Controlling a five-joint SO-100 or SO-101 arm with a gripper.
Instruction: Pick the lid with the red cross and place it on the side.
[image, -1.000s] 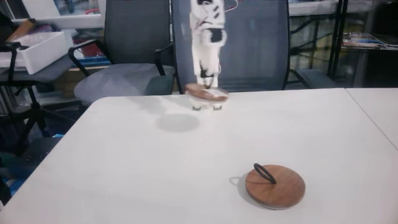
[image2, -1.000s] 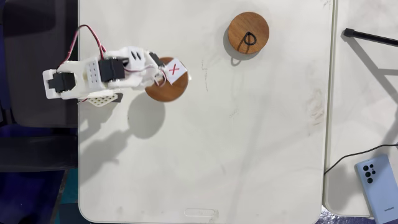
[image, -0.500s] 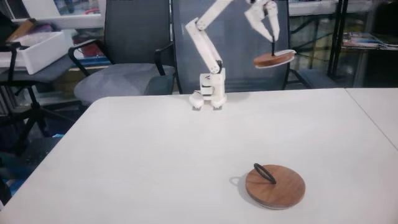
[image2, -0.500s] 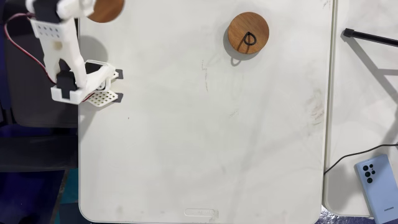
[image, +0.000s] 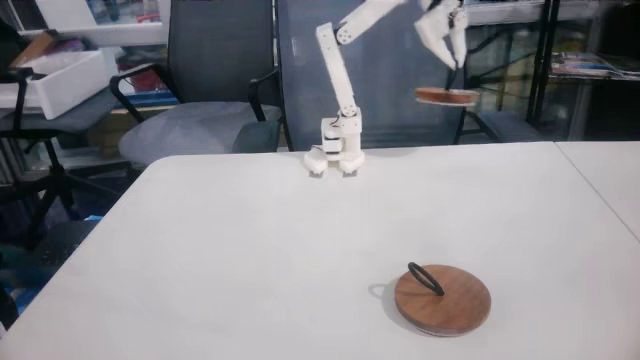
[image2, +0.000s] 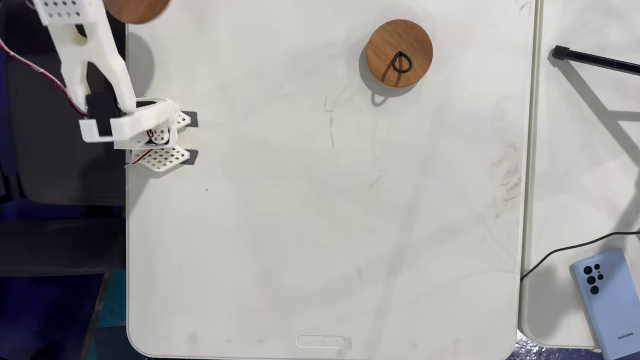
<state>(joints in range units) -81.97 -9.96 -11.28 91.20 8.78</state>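
Note:
My gripper (image: 455, 62) is raised high behind the table's far edge, right of the arm's base (image: 335, 152). It is shut on the black ring handle of the lid with the red cross (image: 447, 96), which hangs roughly level in the air. From above, that lid (image2: 138, 8) is cut by the top edge, just past the table's left border, and its label is hidden. The larger plain wooden lid (image: 442, 299) lies flat on the table near the front right; from above it (image2: 399, 53) is at the top right.
Grey office chairs (image: 205, 95) stand behind the white table (image: 250, 270). A second table (image: 610, 170) adjoins on the right, carrying a blue phone (image2: 605, 285) and a black cable (image2: 595, 58). A white box (image: 60, 80) rests at the far left.
The arm has lifted the labelled lid from just above the table near its base and swung it up and rightwards in the front view, beyond the table's edge; the plain lid stayed put.

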